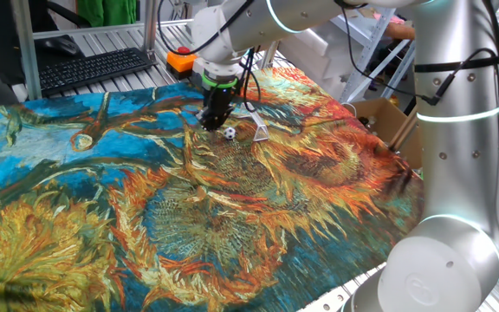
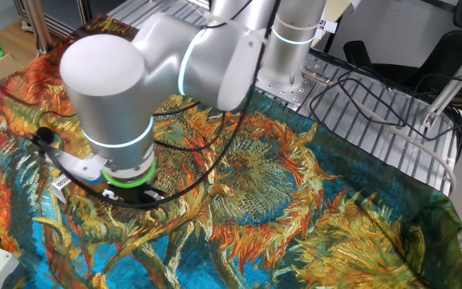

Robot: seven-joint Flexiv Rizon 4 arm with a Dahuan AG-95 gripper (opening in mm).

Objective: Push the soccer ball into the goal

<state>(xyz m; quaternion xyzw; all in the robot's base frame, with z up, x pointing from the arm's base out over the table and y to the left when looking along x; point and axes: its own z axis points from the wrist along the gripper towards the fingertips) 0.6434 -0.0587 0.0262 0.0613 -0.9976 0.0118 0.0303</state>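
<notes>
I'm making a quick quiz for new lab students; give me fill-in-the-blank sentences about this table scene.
1. The gripper points straight ____ at the cloth.
2. In the view showing the keyboard, the soccer ball lies between the gripper and the ____.
3. The gripper's jaws are ____, holding nothing.
4. The cloth covering the table is printed with ____.

Missing words: down; goal; shut; sunflowers
</notes>
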